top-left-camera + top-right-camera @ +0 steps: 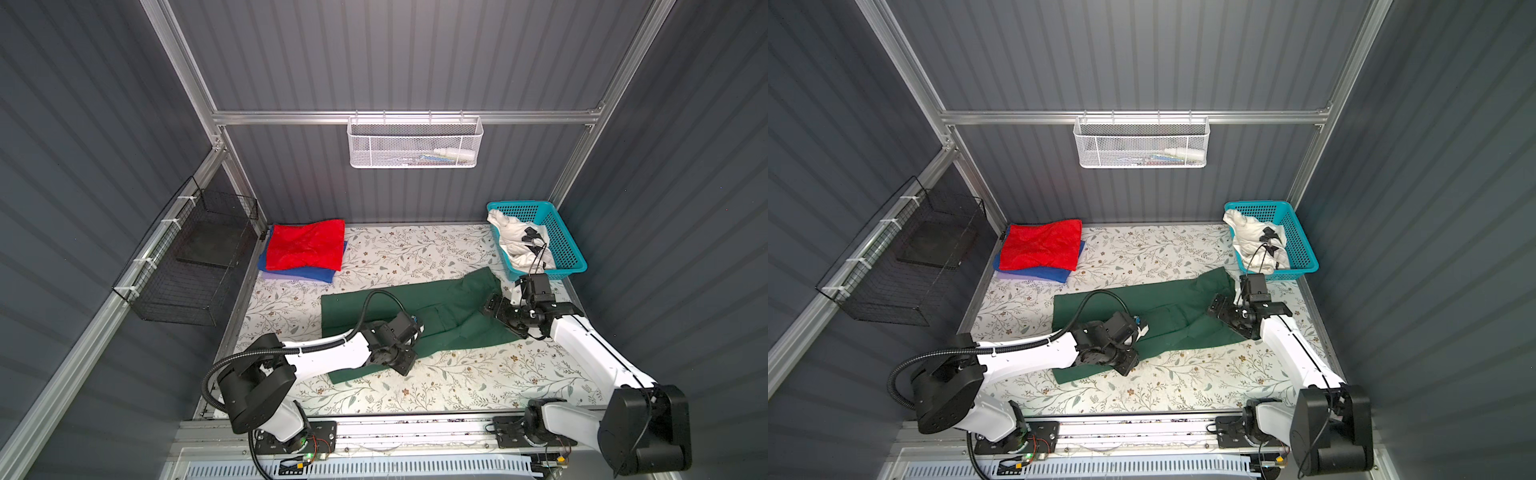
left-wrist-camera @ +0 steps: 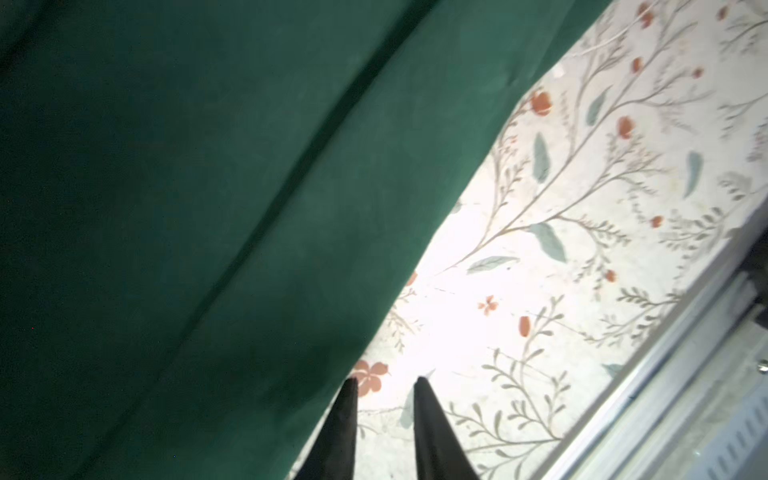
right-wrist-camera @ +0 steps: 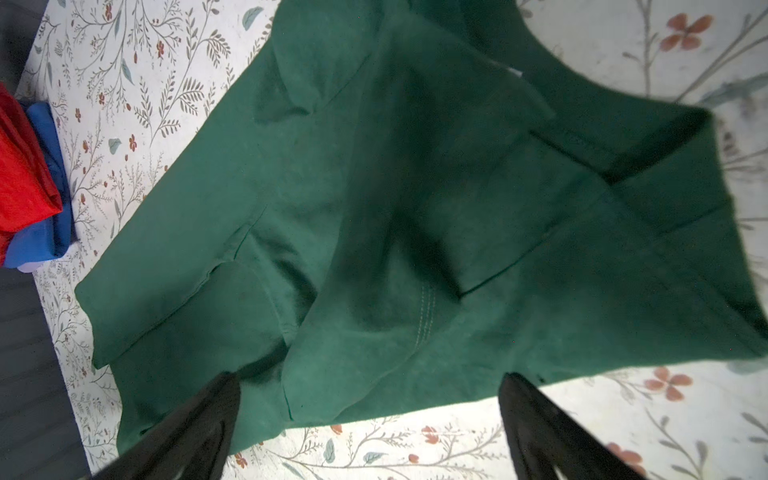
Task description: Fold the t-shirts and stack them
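A large dark green t-shirt (image 1: 440, 307) lies spread across the middle of the floral table, with sleeves and one side folded over. At the back left, a folded red t-shirt (image 1: 305, 245) rests on a folded blue t-shirt (image 1: 297, 272). A crumpled white t-shirt with black marks (image 1: 517, 243) sits in the turquoise basket (image 1: 567, 249). My left gripper (image 2: 386, 380) hangs at the green shirt's front edge, jaws slightly apart with only table cover between them. My right gripper (image 3: 372, 378) hovers over the shirt's right end, jaws wide open and holding nothing.
A white mesh basket (image 1: 415, 143) hangs on the back rail. A black wire basket (image 1: 195, 266) is fixed to the left wall. The aluminium front rail (image 1: 415, 428) runs along the table's near edge, with both arm bases on it.
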